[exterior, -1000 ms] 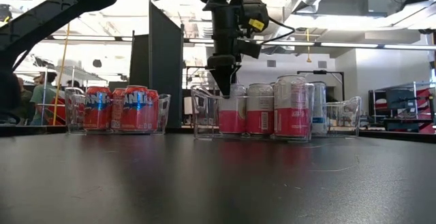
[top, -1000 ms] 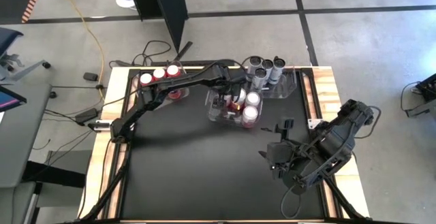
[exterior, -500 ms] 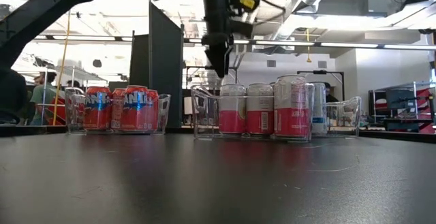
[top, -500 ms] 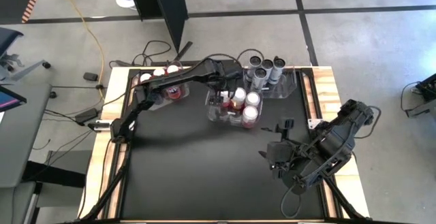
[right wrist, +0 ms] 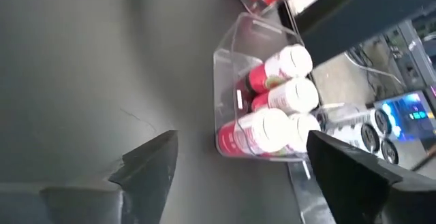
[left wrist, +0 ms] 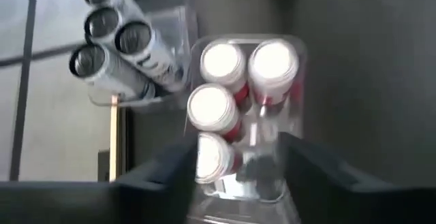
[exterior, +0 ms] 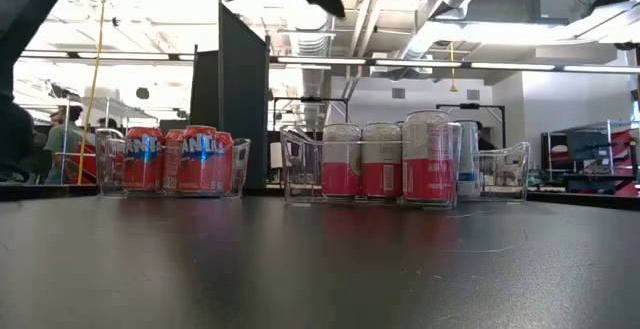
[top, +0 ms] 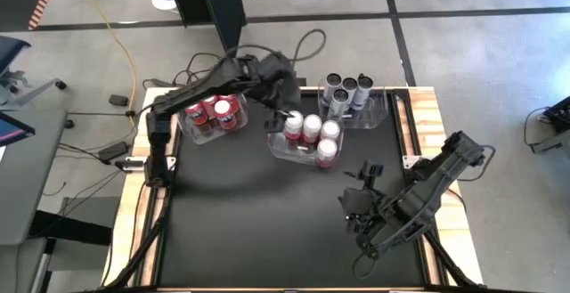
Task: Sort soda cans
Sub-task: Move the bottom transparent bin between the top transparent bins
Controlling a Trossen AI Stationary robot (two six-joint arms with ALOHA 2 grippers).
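Black tabletop [top: 258, 213], concrete floor [top: 481, 52].

red cans [exterior: 180, 159] and pink-and-white cans [exterior: 385, 161] stand in clear bins [exterior: 300, 164].

light: bright overhead, ceiling glare in low view | shadows: soft | blur: both wrist views smeared

Red cans [top: 210, 110] with blue lettering, silver tops. Pink-and-white cans [top: 311, 134], white tops, pink lower band. Silver-white cans [top: 346, 91], silver rims. Bins [top: 278, 147] clear. Table [top: 267, 213] black, light wood edge. Arms black. Floor grey, dark seams, yellow cable.
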